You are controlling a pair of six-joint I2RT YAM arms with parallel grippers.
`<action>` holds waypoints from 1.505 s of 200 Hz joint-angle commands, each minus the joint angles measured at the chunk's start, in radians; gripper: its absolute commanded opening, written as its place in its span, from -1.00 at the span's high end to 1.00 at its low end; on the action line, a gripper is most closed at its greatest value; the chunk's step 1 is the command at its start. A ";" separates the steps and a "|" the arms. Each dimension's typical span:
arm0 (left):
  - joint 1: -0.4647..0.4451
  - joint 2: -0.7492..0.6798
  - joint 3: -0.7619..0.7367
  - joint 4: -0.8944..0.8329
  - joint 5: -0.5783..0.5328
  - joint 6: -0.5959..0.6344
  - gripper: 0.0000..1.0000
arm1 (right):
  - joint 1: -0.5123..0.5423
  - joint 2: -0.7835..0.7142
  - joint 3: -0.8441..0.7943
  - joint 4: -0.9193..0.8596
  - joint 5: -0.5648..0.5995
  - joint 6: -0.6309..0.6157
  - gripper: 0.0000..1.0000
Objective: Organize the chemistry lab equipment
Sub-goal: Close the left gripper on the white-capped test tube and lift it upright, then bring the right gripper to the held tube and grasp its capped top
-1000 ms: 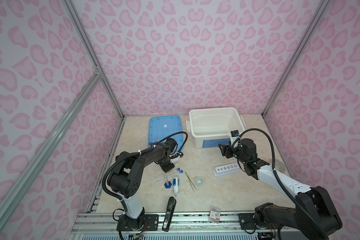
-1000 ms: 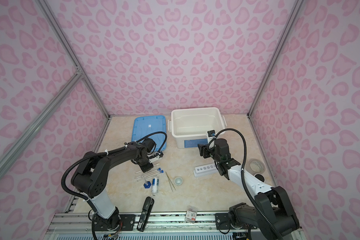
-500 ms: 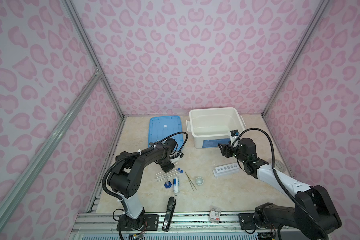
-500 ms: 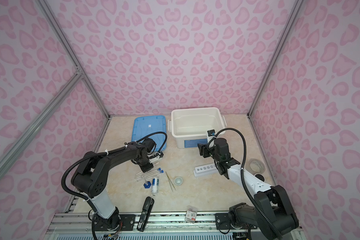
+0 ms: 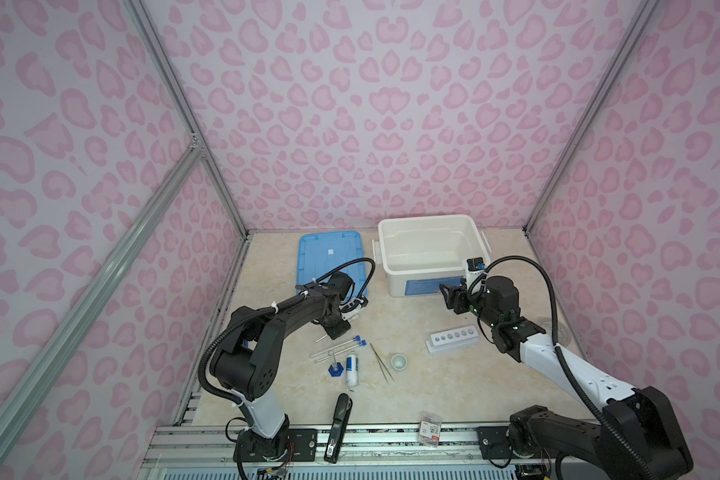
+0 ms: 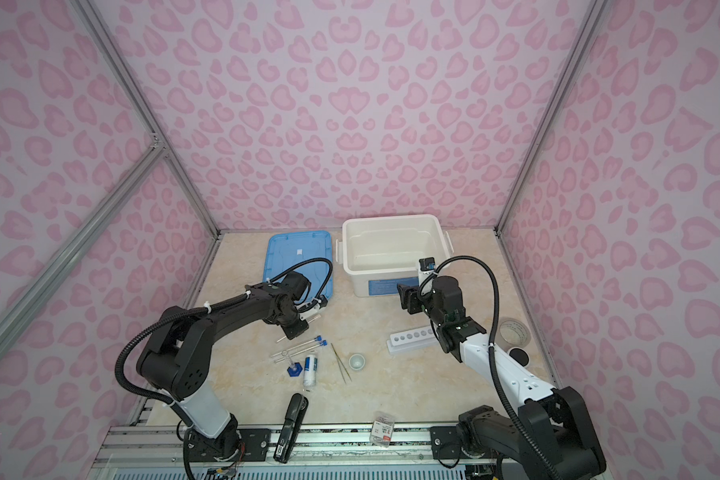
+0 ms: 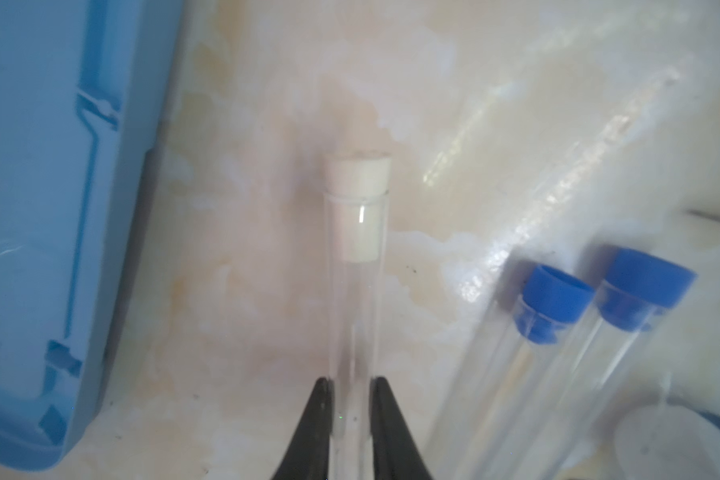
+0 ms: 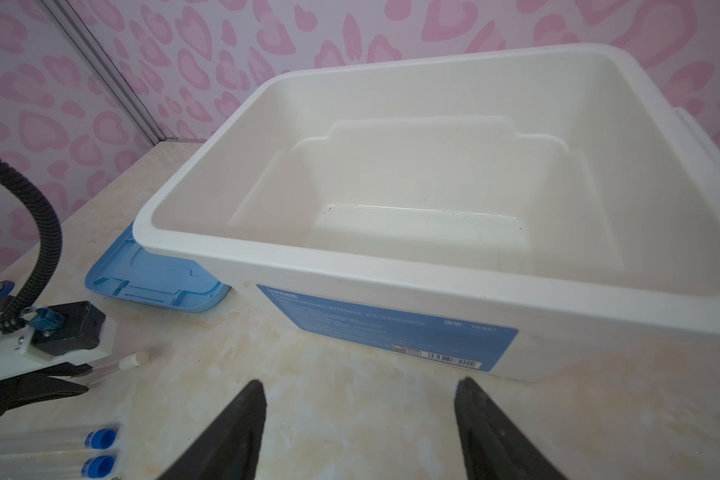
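Note:
My left gripper (image 5: 336, 329) (image 6: 297, 328) (image 7: 352, 384) is shut on a clear white-capped tube (image 7: 357, 232) (image 8: 136, 359), held low over the table near the blue lid. Two blue-capped tubes (image 5: 341, 345) (image 7: 553, 299) lie just beside it. Nearer the front are a blue-based cylinder (image 5: 335, 368), a white bottle (image 5: 352, 368), tweezers (image 5: 381, 361) and a tiny cup (image 5: 398, 360). The white rack (image 5: 452, 340) (image 6: 412, 338) sits to the right. My right gripper (image 5: 447, 293) (image 8: 358, 390) hangs open in front of the bin, holding nothing.
An empty white bin (image 5: 381, 245) (image 8: 350, 266) stands at the back, with its blue lid (image 5: 329, 257) flat to its left. A black stapler (image 5: 339, 419) and a small box (image 5: 430, 432) lie at the front edge. A tape roll (image 6: 514, 330) lies at the right.

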 commanded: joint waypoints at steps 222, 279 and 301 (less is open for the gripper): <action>0.011 -0.507 -0.061 0.291 0.609 -0.170 0.83 | 0.170 -0.051 0.226 -0.039 -0.340 0.156 -0.49; 0.011 -0.523 -0.055 0.311 0.695 -0.198 0.82 | 0.261 0.045 0.263 0.062 -0.361 0.182 -0.28; 0.011 -0.523 -0.052 0.303 0.711 -0.200 0.82 | 0.272 0.090 0.272 0.105 -0.392 0.218 -0.19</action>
